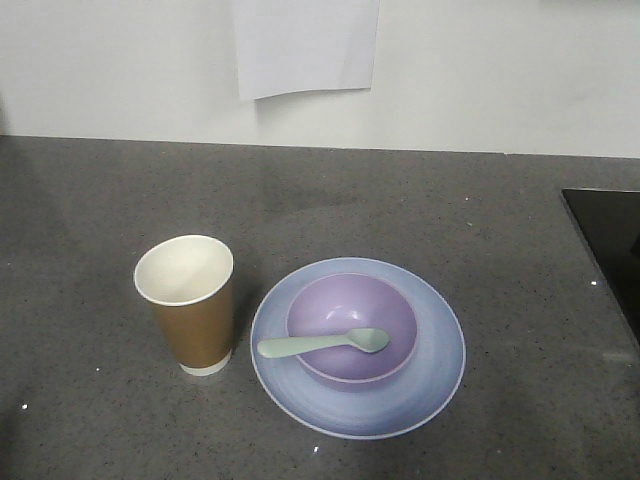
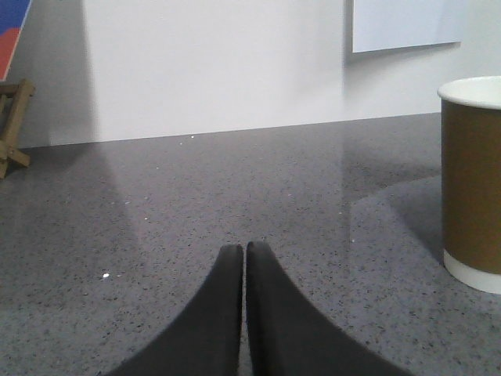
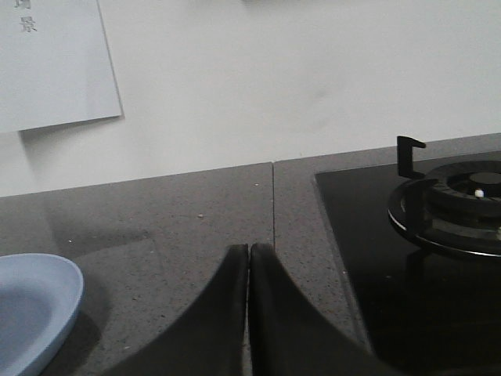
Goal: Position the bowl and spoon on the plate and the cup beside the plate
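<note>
I am seeing the left gripper (image 2: 244, 249) with its two dark fingers pressed together on nothing, sitting low over the grey speckled countertop (image 2: 235, 180), and the cup (image 2: 472, 184) is standing upright off to its right, apart from the fingertips. The right gripper (image 3: 249, 249) is likewise closed tight and empty, hovering above the counter, with the edge of the plate (image 3: 35, 313) lying to its left and a black gas hob (image 3: 438, 235) lying to its right. From the front view I am looking at the plate (image 1: 430, 380) resting flat near the middle of the counter, the bowl (image 1: 350, 305) sitting inside it, and the spoon (image 1: 322, 344) lying across the bowl with its scoop pointing right. The cup (image 1: 190, 305) is standing just beside the plate's left rim. A sheet of paper (image 1: 305, 45) is hanging on the far wall.
</note>
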